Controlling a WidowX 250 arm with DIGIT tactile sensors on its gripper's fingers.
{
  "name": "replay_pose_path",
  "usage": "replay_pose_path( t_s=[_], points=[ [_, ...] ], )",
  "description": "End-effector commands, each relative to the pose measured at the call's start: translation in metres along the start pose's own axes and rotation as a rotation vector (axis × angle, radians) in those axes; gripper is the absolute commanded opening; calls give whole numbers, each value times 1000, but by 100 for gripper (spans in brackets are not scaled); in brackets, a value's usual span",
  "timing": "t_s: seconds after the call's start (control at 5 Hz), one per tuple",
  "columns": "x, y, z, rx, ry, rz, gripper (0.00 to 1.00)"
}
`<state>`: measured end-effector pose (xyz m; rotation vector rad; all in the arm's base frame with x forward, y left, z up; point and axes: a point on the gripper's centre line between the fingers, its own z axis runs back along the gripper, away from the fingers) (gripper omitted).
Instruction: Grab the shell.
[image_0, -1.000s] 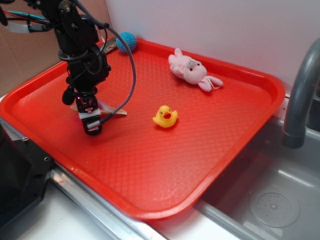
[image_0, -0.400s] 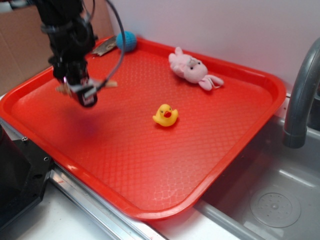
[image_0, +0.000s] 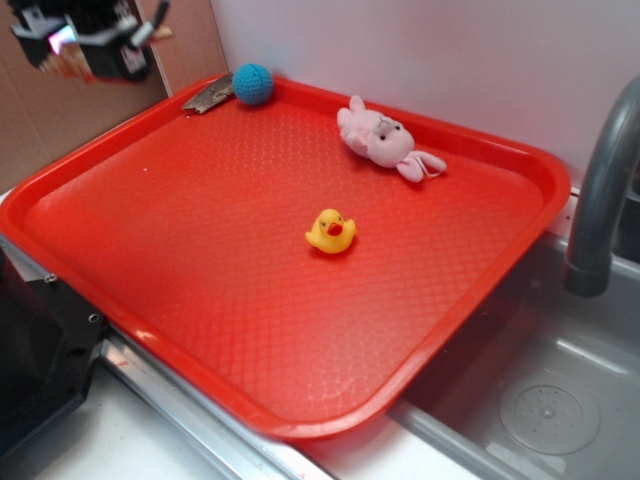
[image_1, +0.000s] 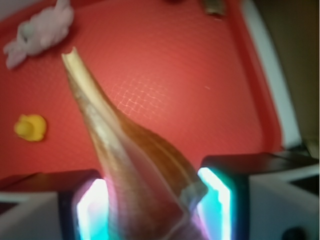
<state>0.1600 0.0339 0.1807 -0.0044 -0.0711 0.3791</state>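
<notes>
While no writing is legible anywhere, the gripper hangs high above the red tray's left corner, jaws clamped on the shell, well apart from the yellow duck.

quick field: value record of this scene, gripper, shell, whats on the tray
gripper: gripper shut on the shell, raised above the tray's far left corner
shell: shell clamped between the fingers, tapered tail pointing away from the wrist camera, off the tray
tray: red tray beside a sink
on tray: yellow duck near the middle; pink plush at the far edge; blue ball and a dark flat piece in the far left corner
task state: shell grabbed and lifted
</notes>
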Motion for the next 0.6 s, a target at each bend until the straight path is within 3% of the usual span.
replay_pose_path(
  t_s=[0.0, 0.2, 0.4],
  points=[
    [5, -17, 77, 41, -13, 60, 0],
    [4, -27, 83, 12, -59, -46, 0],
    [3, -33, 76, 24, -61, -126, 0]
  ],
)
